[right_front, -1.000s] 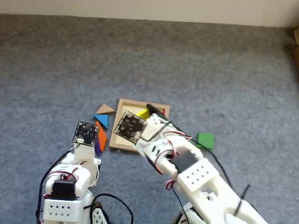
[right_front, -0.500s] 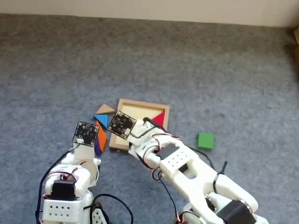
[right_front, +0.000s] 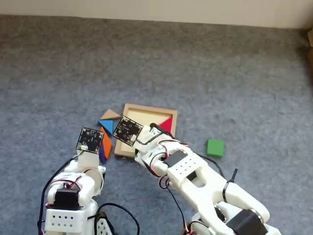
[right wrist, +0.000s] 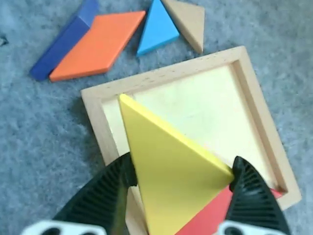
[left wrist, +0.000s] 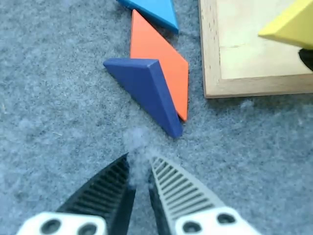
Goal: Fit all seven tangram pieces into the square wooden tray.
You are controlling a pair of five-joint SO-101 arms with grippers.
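Note:
In the right wrist view my right gripper (right wrist: 181, 188) is shut on a large yellow triangle (right wrist: 166, 169), held tilted over the square wooden tray (right wrist: 166, 71). A red triangle (right wrist: 210, 218) lies in the tray's corner beneath it. Beside the tray on the carpet lie an orange parallelogram (right wrist: 98, 44), a dark blue triangle (right wrist: 63, 41), a light blue triangle (right wrist: 156, 29) and a tan triangle (right wrist: 188, 19). My left gripper (left wrist: 139, 164) is shut and holds nothing, low over the carpet just short of the dark blue triangle (left wrist: 146, 90). A green square (right_front: 215, 147) lies to the right of the tray (right_front: 146, 107).
Grey carpet covers the whole floor, with open room beyond the tray and to both sides. In the high view the right arm (right_front: 186, 171) stretches over the tray's near edge, and the left arm (right_front: 73, 191) stands close beside it.
The right arm swung left and lower over the tray's near-left part with the yellow triangle, mostly in the first half second. The left arm kept still.

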